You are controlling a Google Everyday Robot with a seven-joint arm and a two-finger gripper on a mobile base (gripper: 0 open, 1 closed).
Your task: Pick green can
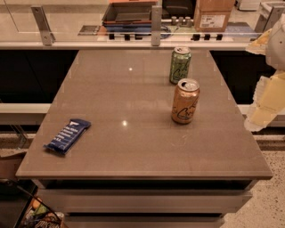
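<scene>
The green can stands upright at the far right of the brown table, its silver top showing. An orange-gold can of the same size stands upright just in front of it, closer to me. My gripper shows as pale yellow-white shapes at the right edge of the view. It hangs beyond the table's right edge, to the right of both cans and touching neither.
A blue snack packet lies flat near the table's front left edge. Behind the table run a counter rail with metal posts, a dark tray and a cardboard box.
</scene>
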